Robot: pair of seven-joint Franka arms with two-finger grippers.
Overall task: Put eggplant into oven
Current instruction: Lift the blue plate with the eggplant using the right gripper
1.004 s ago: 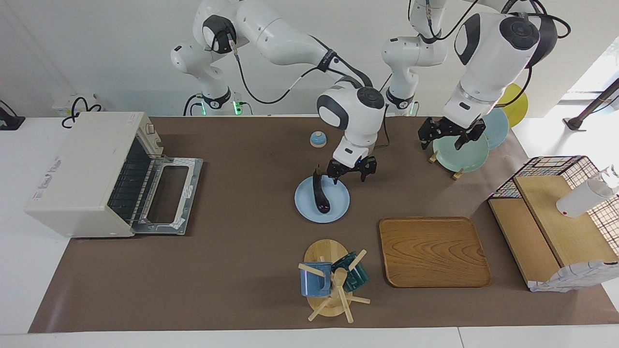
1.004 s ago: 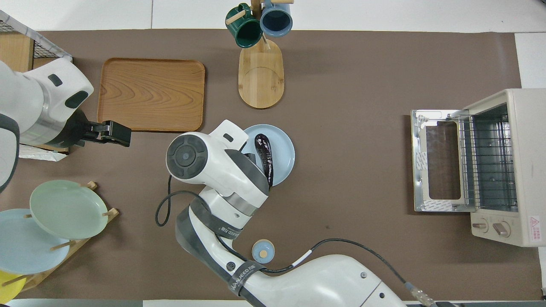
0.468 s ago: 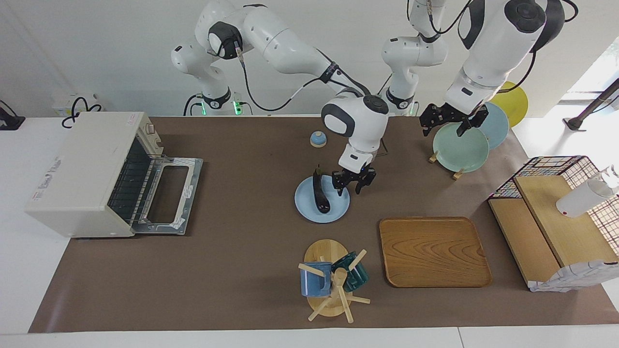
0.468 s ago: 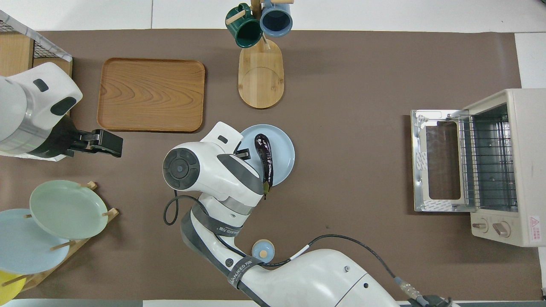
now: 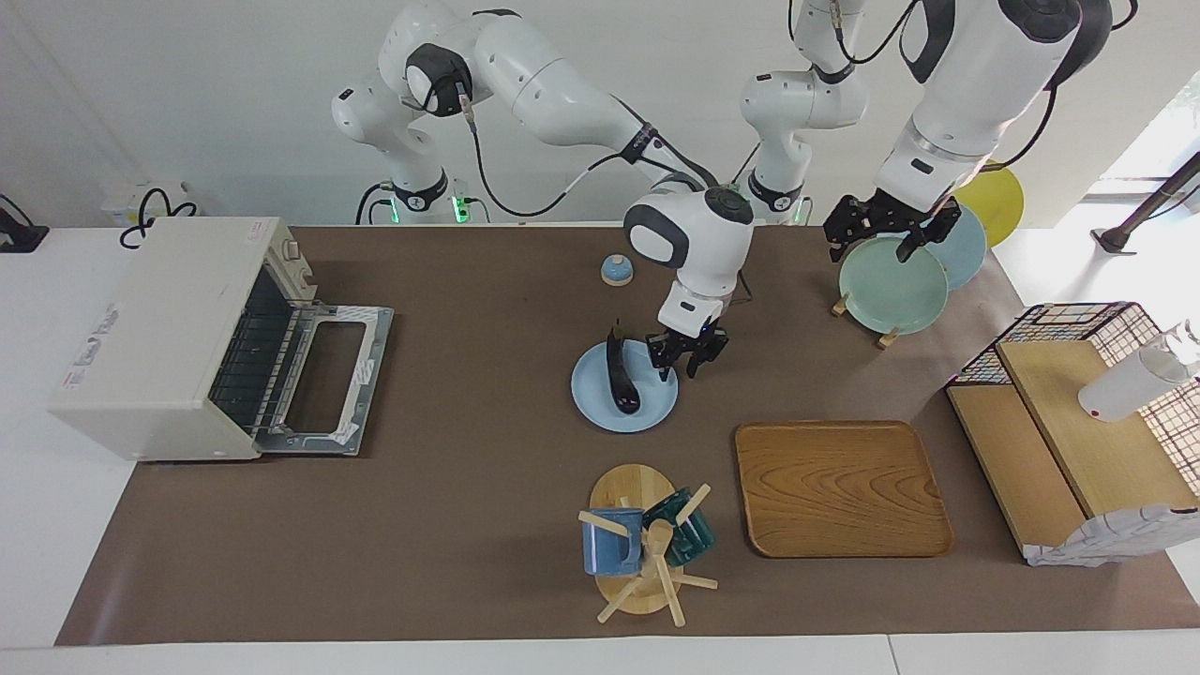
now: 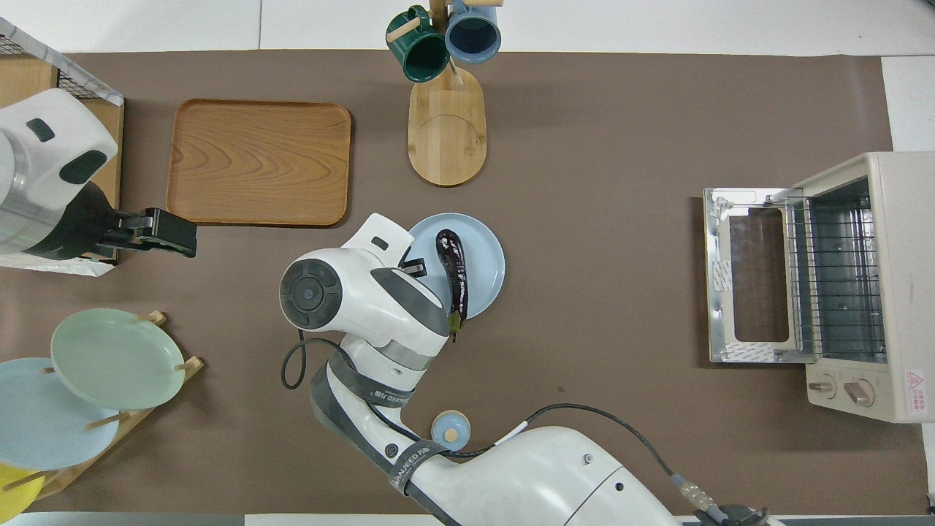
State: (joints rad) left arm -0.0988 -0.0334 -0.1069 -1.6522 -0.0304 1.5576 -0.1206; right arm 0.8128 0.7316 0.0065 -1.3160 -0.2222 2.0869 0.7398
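Observation:
The dark purple eggplant (image 5: 621,375) lies on a light blue plate (image 5: 656,411) mid-table, its stem tip toward the robots. It also shows in the overhead view (image 6: 454,270). My right gripper (image 5: 684,364) is open, low over the plate's edge beside the eggplant, toward the left arm's end. In the overhead view its wrist hides most of it. The cream oven (image 5: 155,328) stands at the right arm's end with its door (image 5: 328,375) folded down and the wire rack (image 6: 833,277) showing. My left gripper (image 5: 886,242) is open and empty, raised over the table between the plate rack and the wooden tray.
A mug tree (image 5: 642,548) with a blue and a green mug and a wooden tray (image 5: 839,487) lie farther from the robots than the plate. A plate rack (image 5: 895,281), a small blue lid (image 5: 616,270) and a wire-and-wood shelf (image 5: 1078,412) stand around.
My right gripper has come down and turned, closing in beside the eggplant over the plate. My left arm has lifted and drawn back toward its end. The eggplant has not moved.

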